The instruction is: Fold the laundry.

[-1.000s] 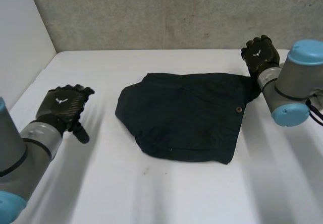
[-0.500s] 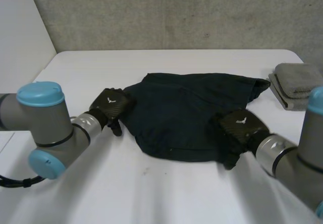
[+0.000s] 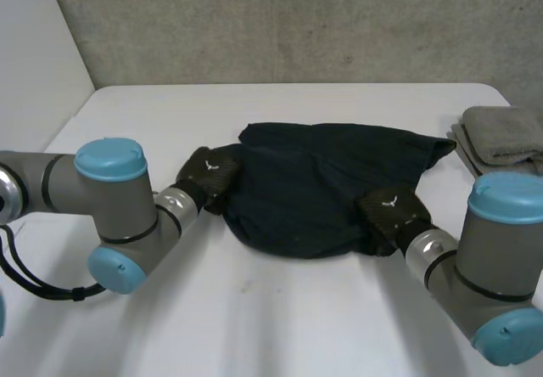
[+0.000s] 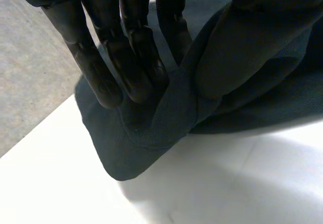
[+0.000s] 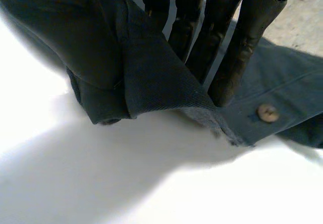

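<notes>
- As seen from the head camera, finds a dark navy woven-cloth garment (image 3: 314, 182) lying rumpled near the middle of the flat white table (image 3: 280, 326), back from every edge.
- Places the robot's black left hand (image 3: 208, 176) at the garment's left edge, on the end of the grey left arm (image 3: 127, 216) with its light-blue caps.
- From the left wrist camera, shows straight black fingers (image 4: 128, 52) laid against the outer face of a raised fold, with the thumb wrapped inside that same fold and the cloth nipped between the two: grasping the garment.
- Below those fingertips, shows the rounded edge of the cloth resting on the table.
- Places the black right hand (image 3: 390, 214) at the garment's near right corner, ahead of the grey right arm (image 3: 475, 267).
- From the right wrist camera, shows straight fingers (image 5: 242, 42) planted on the cloth, the thumb covered by a lifted flap with a frayed lower edge, and the flap pinched between thumb and fingers: likewise grasping the garment.
- Just beside those fingertips, picks out a small round pale button (image 5: 267, 112) lying flat on the cloth.
- At the table's far right, notes a folded grey towelling cloth (image 3: 505, 135), near the garment's far right corner but apart from it.
- Behind the table, takes in a rough grey concrete wall (image 3: 297, 20), and at the left a plain white side panel (image 3: 34, 71).
</notes>
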Controlling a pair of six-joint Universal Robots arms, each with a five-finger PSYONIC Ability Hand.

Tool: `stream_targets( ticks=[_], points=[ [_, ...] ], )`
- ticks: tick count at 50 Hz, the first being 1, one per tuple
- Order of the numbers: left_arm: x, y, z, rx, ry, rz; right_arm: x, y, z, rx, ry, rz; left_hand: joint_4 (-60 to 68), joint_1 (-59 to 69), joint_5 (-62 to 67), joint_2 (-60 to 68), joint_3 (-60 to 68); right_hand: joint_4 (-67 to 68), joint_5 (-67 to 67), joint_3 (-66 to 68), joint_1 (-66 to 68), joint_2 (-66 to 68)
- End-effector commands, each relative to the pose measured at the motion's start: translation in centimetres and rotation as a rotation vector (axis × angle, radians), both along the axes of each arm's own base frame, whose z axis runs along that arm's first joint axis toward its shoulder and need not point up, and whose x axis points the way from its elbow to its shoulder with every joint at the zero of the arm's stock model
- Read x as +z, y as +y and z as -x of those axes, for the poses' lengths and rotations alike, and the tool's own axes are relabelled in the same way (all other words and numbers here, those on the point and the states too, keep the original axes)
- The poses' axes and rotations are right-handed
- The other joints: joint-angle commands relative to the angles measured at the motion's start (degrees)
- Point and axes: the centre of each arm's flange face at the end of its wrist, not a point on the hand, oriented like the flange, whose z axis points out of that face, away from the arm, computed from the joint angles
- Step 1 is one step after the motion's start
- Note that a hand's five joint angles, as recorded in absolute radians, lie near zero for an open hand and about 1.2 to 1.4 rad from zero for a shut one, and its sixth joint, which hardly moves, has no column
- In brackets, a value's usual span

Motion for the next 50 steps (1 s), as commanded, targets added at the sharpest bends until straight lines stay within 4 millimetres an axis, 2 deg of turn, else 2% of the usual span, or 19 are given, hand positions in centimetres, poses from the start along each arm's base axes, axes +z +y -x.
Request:
stream_targets(
  ticks=[1,3,4,5,9,12,15,18,19,21,23,24,29,34,38,39,44,50],
  points=[
    [7.4,1.9,-0.6,0.060,0.038,0.114,6.9,-0.5,0.0,-0.003,-0.051,0.183,11.55,14.68,14.08,11.82,12.09,12.11,14.87,13.43,25.33,13.20],
    [9.5,2.8,-1.1,0.060,0.052,0.136,9.0,-0.3,0.1,0.003,-0.057,0.230,11.55,14.68,14.08,11.82,12.09,12.11,14.87,13.43,25.33,13.20],
    [10.5,3.2,-1.3,0.060,0.058,0.148,11.2,0.0,0.1,0.013,-0.059,0.277,11.55,14.68,14.08,11.82,12.09,12.11,14.87,13.43,25.33,13.20],
    [12.8,4.2,-1.8,0.061,0.075,0.178,12.3,0.1,0.2,0.015,-0.057,0.297,11.55,14.68,14.08,11.82,12.09,12.11,14.87,13.43,25.33,13.20],
    [16.8,6.4,-3.0,0.061,0.103,0.225,16.5,0.7,0.4,0.026,-0.040,0.353,11.55,14.68,14.08,11.82,12.09,12.11,14.87,13.43,25.33,13.20],
    [18.0,7.9,-3.7,0.059,0.095,0.207,18.3,0.9,0.4,0.036,-0.021,0.354,11.55,14.68,14.08,11.82,12.09,12.11,14.87,13.43,25.33,13.20],
    [17.9,8.4,-3.9,0.057,0.077,0.175,18.7,0.8,0.3,0.044,0.000,0.334,11.55,14.68,14.08,11.82,12.09,12.11,14.87,13.43,25.33,13.20],
    [16.8,8.4,-3.8,0.055,0.050,0.126,16.5,-0.2,-0.3,0.056,0.039,0.257,11.55,14.68,14.08,11.82,12.09,12.11,14.87,13.43,25.33,13.20],
    [16.1,8.2,-3.7,0.054,0.040,0.110,14.9,-0.8,-0.7,0.065,0.057,0.215,11.55,14.68,14.08,11.82,12.09,12.11,14.87,13.43,25.33,13.20],
    [14.1,7.3,-3.3,0.056,0.010,0.060,13.4,-1.4,-1.1,0.070,0.073,0.179,7.41,10.54,9.94,7.68,7.95,12.11,14.87,13.43,25.33,13.20],
    [12.6,6.5,-3.0,0.057,-0.011,0.028,12.1,-2.1,-1.2,0.063,0.088,0.146,-7.37,-4.24,-4.84,-7.10,-6.83,12.11,14.87,13.43,25.33,13.20],
    [11.1,5.7,-2.6,0.059,-0.028,0.002,10.6,-2.6,-1.4,0.060,0.099,0.112,-21.25,-18.13,-18.72,-20.98,-20.71,12.11,14.87,13.43,25.33,13.20],
    [8.1,3.1,-1.8,0.091,-0.046,0.004,6.5,-4.4,-1.6,0.014,0.133,0.054,-49.40,-46.28,-46.87,-49.13,-48.86,12.11,14.87,13.43,25.33,13.20],
    [6.8,3.3,-2.7,0.154,-0.077,-0.028,5.8,-4.9,-0.9,-0.050,0.152,0.065,-53.02,-49.89,-50.49,-52.75,-52.48,12.11,14.87,13.43,25.33,13.20],
    [7.4,5.1,-4.5,0.196,-0.083,-0.051,5.3,-4.0,-0.6,-0.046,0.158,0.049,-51.34,-48.21,-48.81,-51.07,-50.80,12.11,14.87,13.43,25.33,13.20],
    [7.3,6.1,-5.2,0.201,-0.085,-0.070,5.3,-3.6,-0.4,-0.044,0.153,0.052,-51.00,-47.88,-48.47,-50.73,-50.46,12.11,14.87,13.43,25.33,13.20],
    [6.9,7.4,-5.5,0.202,-0.059,-0.100,5.3,-2.2,-0.2,-0.014,0.141,0.050,-51.50,-48.38,-48.97,-51.23,-50.96,12.11,14.87,13.43,25.33,13.20],
    [6.1,7.2,-4.9,0.204,-0.008,-0.127,4.0,-0.9,0.1,0.010,0.149,0.007,-49.16,-46.03,-46.63,-48.89,-48.62,12.11,14.87,13.43,25.33,13.20]
  ],
)
